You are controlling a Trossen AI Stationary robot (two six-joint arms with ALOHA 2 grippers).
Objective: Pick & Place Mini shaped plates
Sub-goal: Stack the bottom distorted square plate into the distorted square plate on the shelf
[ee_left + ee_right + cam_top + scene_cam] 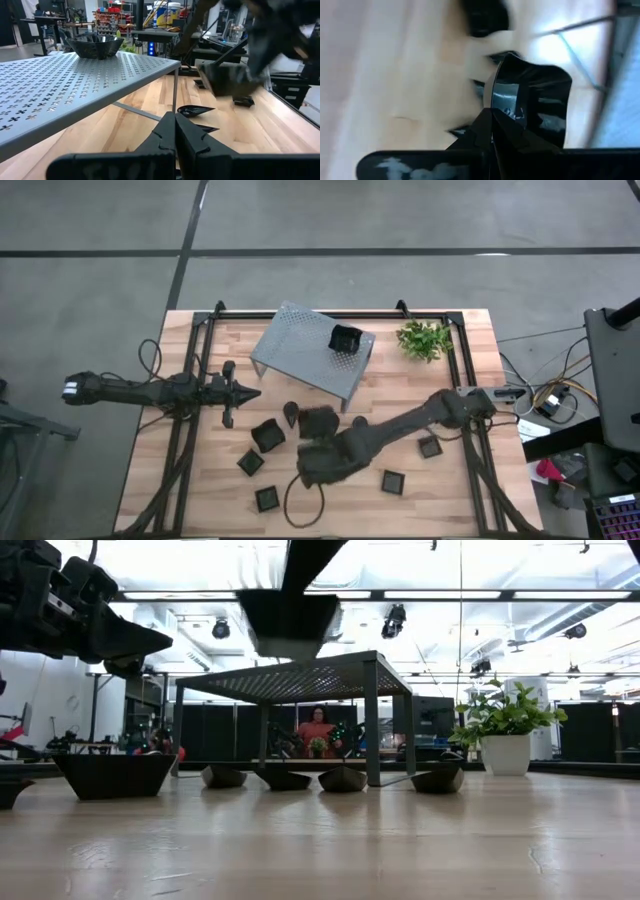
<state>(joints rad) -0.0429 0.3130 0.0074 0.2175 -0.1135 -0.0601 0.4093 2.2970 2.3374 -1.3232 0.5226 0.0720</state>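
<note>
Square mini plate (532,100) pinched by its rim in my right gripper (318,423), fingers closed thin on the wall, just near of the grey perforated shelf (300,350); I judge it bound there. One plate (346,337) already on the shelf's right end; others (267,435) scattered on the wooden table (450,500). Left gripper (245,392) shut, empty, waiting left of the shelf.

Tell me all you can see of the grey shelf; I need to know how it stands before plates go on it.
The grey shelf is a flat sheet, metal by its look, perforated all over with small cross-shaped holes, raised on thin legs. It stands upright at the back middle of the wooden table, left of the green plant. One black square plate sits on its top near the right end. Neither gripper touches it.
</note>
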